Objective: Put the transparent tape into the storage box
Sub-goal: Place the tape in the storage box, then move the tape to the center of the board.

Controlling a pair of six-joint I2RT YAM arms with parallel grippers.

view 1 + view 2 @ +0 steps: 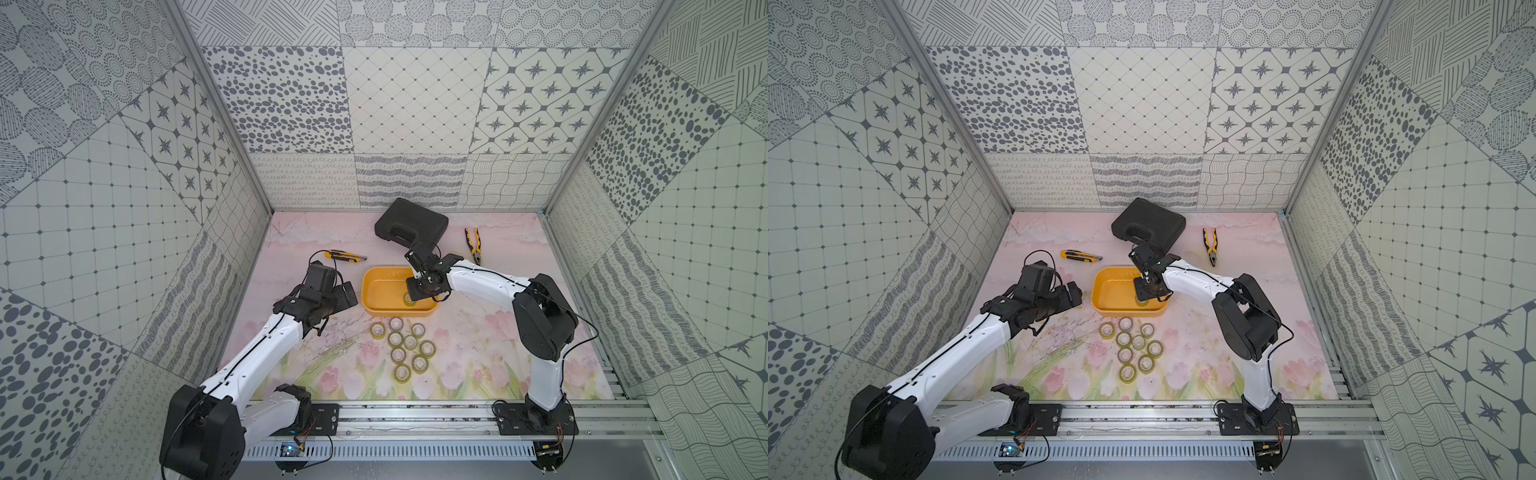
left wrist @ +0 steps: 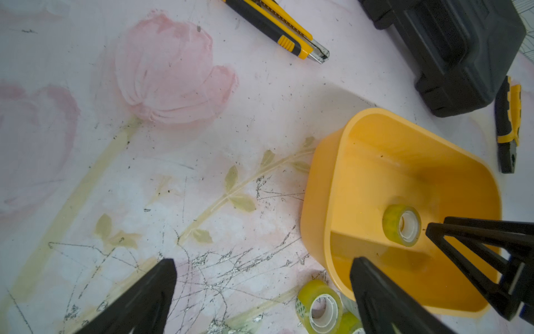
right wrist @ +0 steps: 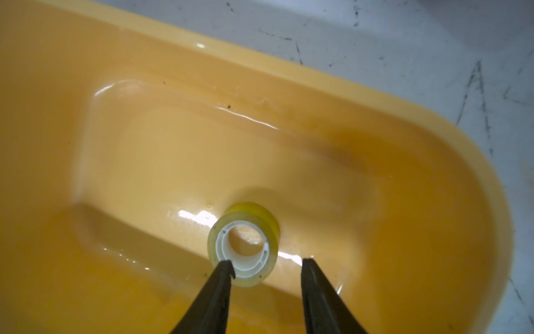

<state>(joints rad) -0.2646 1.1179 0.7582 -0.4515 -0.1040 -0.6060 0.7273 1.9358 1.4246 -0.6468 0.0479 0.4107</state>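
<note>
Inside the storage box [image 1: 376, 286], close to the wall that faces the robot, you have one roll of transparent tape [image 3: 244, 244] resting on the orange floor. Your right gripper [image 3: 267, 263] hangs over it with the two fingers spread. In the right wrist view one fingertip [image 3: 224, 269] overlaps the rim of the roll and the second one stands clear of it, so nothing is pinched. Your left gripper [image 2: 263, 263] is beside the box, above the flowered mat [image 1: 478, 353], and its fingers are wide apart and hold nothing. Nine other rolls [image 1: 410, 342] lie in a tight group on the mat, just in front of the box. Behind the box you see a black toolcase [image 1: 411, 220]. A utility knife [image 1: 345, 257] lies on the left arm's side of it and pliers [image 1: 473, 245] on the right arm's side.
</note>
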